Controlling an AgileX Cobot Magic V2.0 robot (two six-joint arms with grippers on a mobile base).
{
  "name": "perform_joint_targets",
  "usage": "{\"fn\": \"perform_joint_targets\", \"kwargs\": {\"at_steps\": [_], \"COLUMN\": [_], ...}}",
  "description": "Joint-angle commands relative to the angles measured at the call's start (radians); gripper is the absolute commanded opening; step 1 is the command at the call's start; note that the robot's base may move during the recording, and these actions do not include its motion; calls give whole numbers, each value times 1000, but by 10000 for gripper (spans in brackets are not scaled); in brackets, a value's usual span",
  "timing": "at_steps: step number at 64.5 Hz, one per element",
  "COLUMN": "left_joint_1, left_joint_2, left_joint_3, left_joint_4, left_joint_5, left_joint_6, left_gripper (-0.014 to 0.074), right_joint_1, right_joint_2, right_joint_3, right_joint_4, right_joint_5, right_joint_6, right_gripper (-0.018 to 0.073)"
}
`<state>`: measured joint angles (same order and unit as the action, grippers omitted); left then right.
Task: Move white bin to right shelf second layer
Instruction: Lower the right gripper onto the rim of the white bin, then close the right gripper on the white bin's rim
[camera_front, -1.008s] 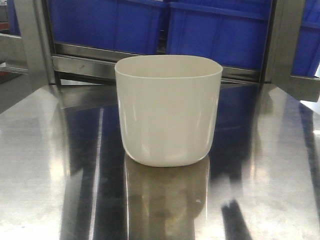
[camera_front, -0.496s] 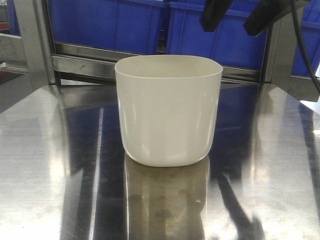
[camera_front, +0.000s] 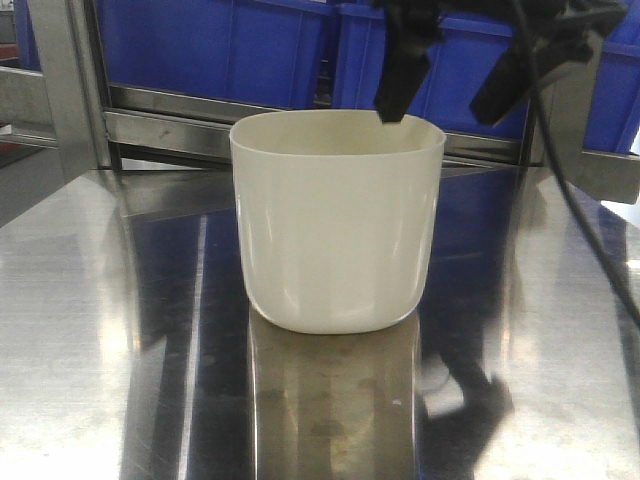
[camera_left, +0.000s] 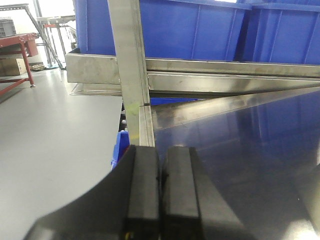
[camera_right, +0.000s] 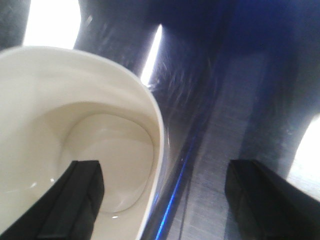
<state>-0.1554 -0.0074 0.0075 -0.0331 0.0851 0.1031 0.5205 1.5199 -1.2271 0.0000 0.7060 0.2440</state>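
Observation:
The white bin (camera_front: 335, 230) stands upright and empty on the shiny steel tabletop (camera_front: 90, 330), in the middle of the front view. My right gripper (camera_front: 437, 116) hangs open over the bin's back right rim. In the right wrist view the right gripper (camera_right: 165, 167) straddles the wall of the white bin (camera_right: 60, 115): one finger is over the inside, the other over the bare tabletop (camera_right: 225, 100). My left gripper (camera_left: 160, 150) is shut with nothing between its fingers, near the table's left corner. The right shelf second layer is out of view.
Large blue crates (camera_front: 210, 45) sit on a steel rack just behind the table, between upright steel posts (camera_front: 65, 80). The left wrist view shows the same blue crates (camera_left: 190, 30), a steel post (camera_left: 130, 65) and grey floor (camera_left: 50, 140) left of the table edge.
The right gripper has come down into view from the top right, open. It now reaches the bin's back right rim. The bin has not moved.

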Motion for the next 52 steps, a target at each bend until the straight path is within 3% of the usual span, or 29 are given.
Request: {"fn": "perform_joint_targets", "kwargs": {"at_steps": [1,26,34,42,45,52], "left_joint_1": [-1,-1,-1,-1,-1,-1], "left_joint_2": [-14,-14,-14,-14,-14,-14], "left_joint_3": [37,37,37,37,37,37], "left_joint_4": [-2,-2,-2,-2,-2,-2], "left_joint_5": [-85,-85,-85,-85,-85,-85], "left_joint_6": [2,2,2,2,2,2], "left_gripper": [85,85,85,85,85,85], "right_joint_1": [-1,-4,-4,-4,-4,-4], "right_joint_2": [2,119,123,112,102,52], "right_joint_3": [-39,-39,-39,-67,-86,-142], "right_joint_4": [-12,-12,-12,-22,-39,-108], "right_joint_5": [-62,-63,-70,-72,-73,-74], "right_joint_6": [-8,-8,-8,-8,-8,-7], "right_gripper": [612,577,396,24,81,71]}}
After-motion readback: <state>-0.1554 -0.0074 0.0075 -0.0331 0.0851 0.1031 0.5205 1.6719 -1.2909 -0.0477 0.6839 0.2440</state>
